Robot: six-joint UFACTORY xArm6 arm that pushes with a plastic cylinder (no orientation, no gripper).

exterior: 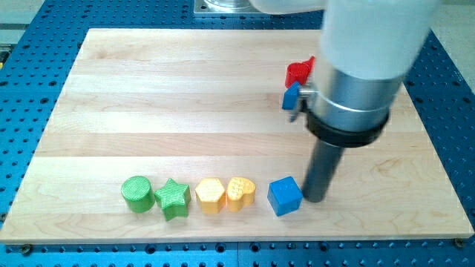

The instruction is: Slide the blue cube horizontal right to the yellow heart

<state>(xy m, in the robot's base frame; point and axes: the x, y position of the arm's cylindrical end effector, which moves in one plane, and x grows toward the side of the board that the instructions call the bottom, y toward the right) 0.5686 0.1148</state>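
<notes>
The blue cube (285, 196) sits near the view's bottom, just right of the yellow heart (241, 193), with a small gap between them. My tip (315, 198) stands against the cube's right side. The arm's large grey body rises above it and covers part of the board's right half.
A yellow hexagon (210, 196) touches the heart's left side. A green star (172, 199) and a green cylinder (137, 193) continue the row leftwards. A blue triangular block (290, 96) and a red block (297, 73) lie at the upper right, partly hidden by the arm.
</notes>
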